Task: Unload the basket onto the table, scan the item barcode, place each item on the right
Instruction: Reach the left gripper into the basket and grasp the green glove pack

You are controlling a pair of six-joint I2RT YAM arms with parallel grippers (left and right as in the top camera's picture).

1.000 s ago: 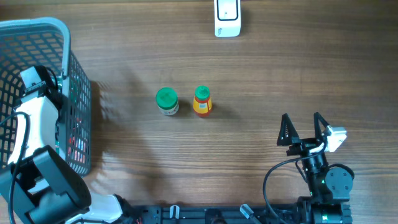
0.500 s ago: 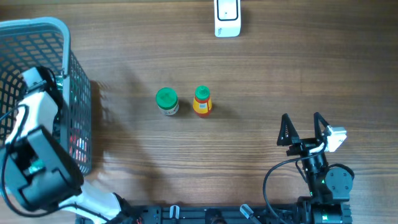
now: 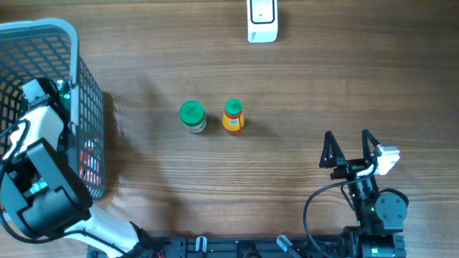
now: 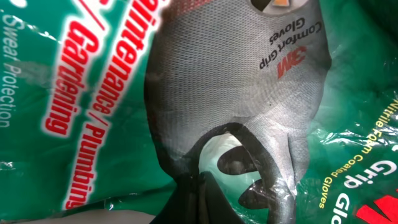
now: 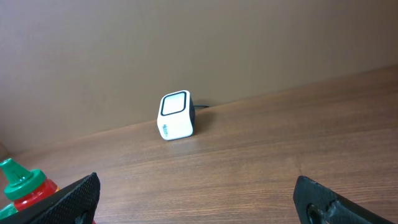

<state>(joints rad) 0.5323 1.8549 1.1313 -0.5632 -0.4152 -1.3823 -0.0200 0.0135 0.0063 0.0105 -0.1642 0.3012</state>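
Left gripper (image 4: 198,188) is reached down into the light-blue mesh basket (image 3: 72,32) at the tabletop's left edge. The jaws are seen pressed together right against the green plastic pack of grey work gloves (image 4: 205,93). Film is probably pinched, but that can't be confirmed.

The pack lies flat in the basket, printed face up, with no barcode shown on this face. It will likely need lifting and flipping.

The white box-shaped barcode scanner (image 3: 262,20) is set at the far edge with its window facing the robot, so the code must be presented from the front.

Right gripper (image 3: 348,136) is parked near the near-right corner, jaws spread wide and nothing held; a handover role is presumed.

The green-lidded jar (image 3: 191,116) and the red-yellow bottle (image 3: 233,117) stand mid-tabletop, just beside each other.
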